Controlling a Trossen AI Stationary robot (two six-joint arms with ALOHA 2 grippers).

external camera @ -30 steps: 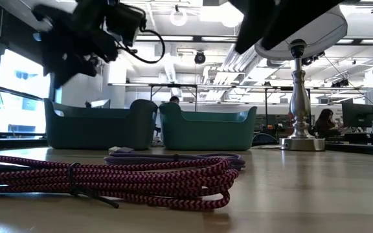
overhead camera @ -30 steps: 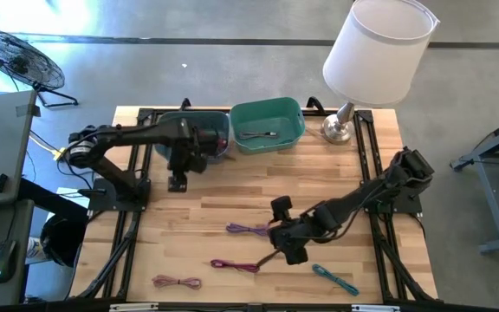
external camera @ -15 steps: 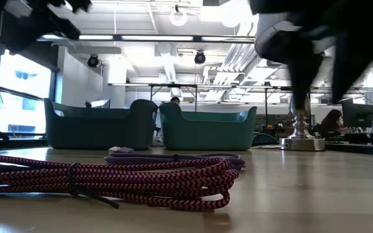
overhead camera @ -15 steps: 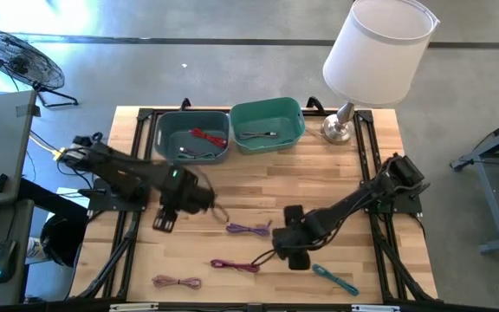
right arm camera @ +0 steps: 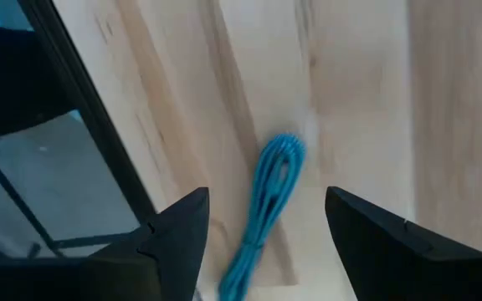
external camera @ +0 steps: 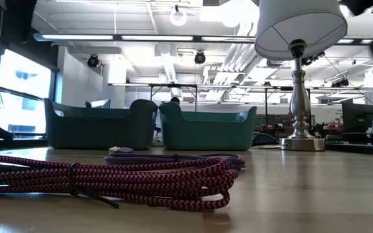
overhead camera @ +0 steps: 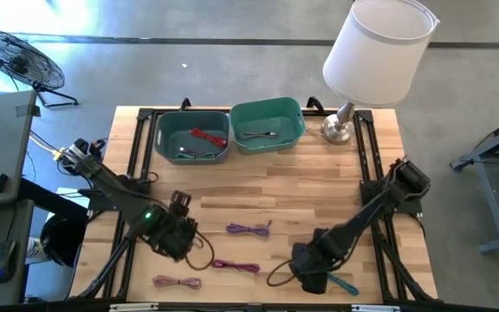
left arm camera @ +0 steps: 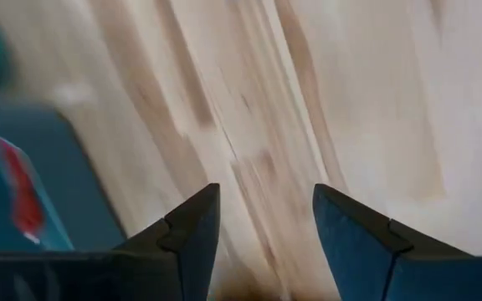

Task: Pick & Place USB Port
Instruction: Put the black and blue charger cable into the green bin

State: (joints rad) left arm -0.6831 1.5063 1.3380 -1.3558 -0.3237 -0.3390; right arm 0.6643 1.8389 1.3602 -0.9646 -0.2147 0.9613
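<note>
Right now my right gripper [overhead camera: 312, 279] hangs low over the blue cable [overhead camera: 336, 279], near the front edge of the wooden table [overhead camera: 319, 182]. In my right wrist view the blue cable [right arm camera: 266, 209] lies coiled on the wood, between my two dark fingers [right arm camera: 178, 238], which stand wide apart. Nothing is held in them.

My left gripper [overhead camera: 180, 238] is over the front left part of the table. Its fingers [left arm camera: 191, 230] are apart too, and between them I see only bare wood. It is not holding anything either.

Three more cables lie on the table. A purple cable [overhead camera: 249, 229] sits near the middle, between my two grippers. A magenta cable [overhead camera: 235, 265] lies just in front of it, close to my left gripper. A pink cable [overhead camera: 177, 282] lies near the front left edge. In the low view the magenta cable [external camera: 109, 178] fills the front, with the purple cable [external camera: 173, 157] just behind it.

At the back of the table stand two bins side by side. The grey-blue bin [overhead camera: 165, 130] on the left holds a red cable [overhead camera: 204, 136] and one more small cable. The green bin [overhead camera: 294, 111] beside it holds a dark cable [overhead camera: 258, 134]. A lamp [overhead camera: 378, 52] with a white shade stands at the back right corner, just beside the green bin.

A floor fan [overhead camera: 16, 56] stands well apart from the table, off to the left.
</note>
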